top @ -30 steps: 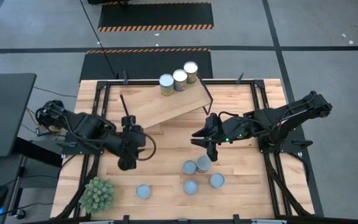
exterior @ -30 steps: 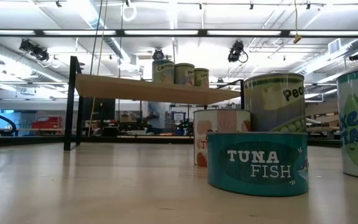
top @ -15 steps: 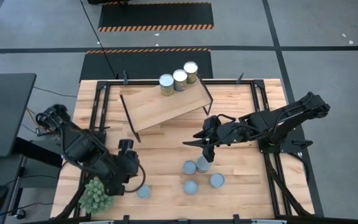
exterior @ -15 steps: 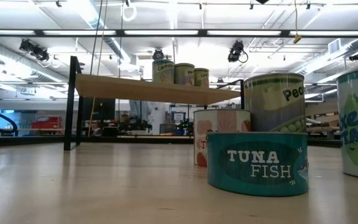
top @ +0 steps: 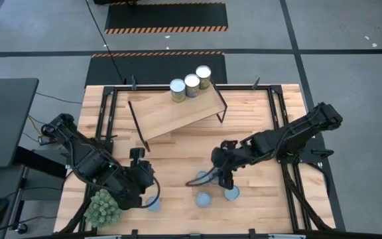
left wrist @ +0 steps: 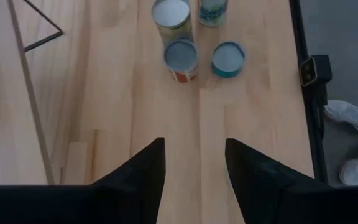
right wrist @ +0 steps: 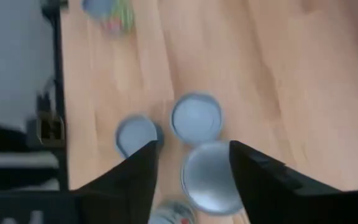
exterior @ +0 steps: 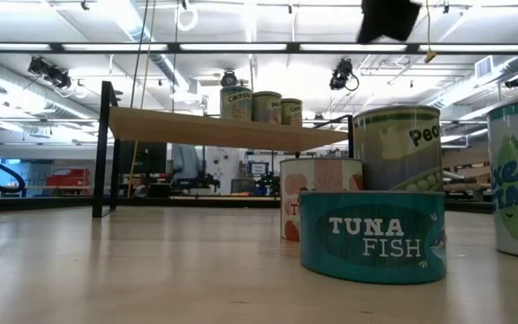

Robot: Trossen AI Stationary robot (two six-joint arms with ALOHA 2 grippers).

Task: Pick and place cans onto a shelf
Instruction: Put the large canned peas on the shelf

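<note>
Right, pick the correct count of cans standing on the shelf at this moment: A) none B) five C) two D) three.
D: the high view shows three cans in a row at the far edge of the shelf, and the low view shows the same three on its top; the other cans stand on the table near the right gripper, while the left gripper is beside the lone can.

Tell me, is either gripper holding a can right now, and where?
Nothing is held. The right gripper hangs open above a can; the left gripper is open over bare tabletop.
</note>
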